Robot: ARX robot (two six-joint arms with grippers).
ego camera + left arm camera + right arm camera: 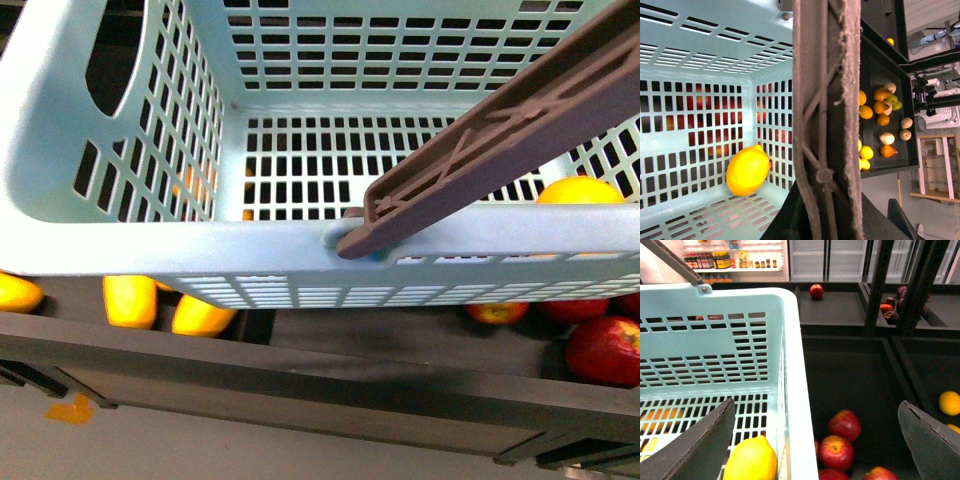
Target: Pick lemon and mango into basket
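Note:
The teal basket (pixel 200 245) fills the front view, with its brown handle (pixel 500 130) crossing on the right. My left gripper (pixel 827 215) is shut on that handle (pixel 827 120). The lemon (pixel 747 170) lies on the basket floor against a slotted wall; it also shows in the front view (pixel 578 190) and the right wrist view (pixel 751 460). Elongated yellow mangoes (pixel 130 300) lie in the dark bin under the basket's left part. My right gripper (pixel 815 450) is open, its fingers (pixel 695 445) straddling the basket rim (pixel 790 365), nothing held.
Red apples (pixel 844 425) lie in the dark bin beside the basket, also seen in the front view (pixel 605 350). A dark shelf edge (pixel 300 385) runs below. A tray of mixed fruit (pixel 885 107) shows past the handle. An orange fruit (pixel 950 402) sits in a neighbouring bin.

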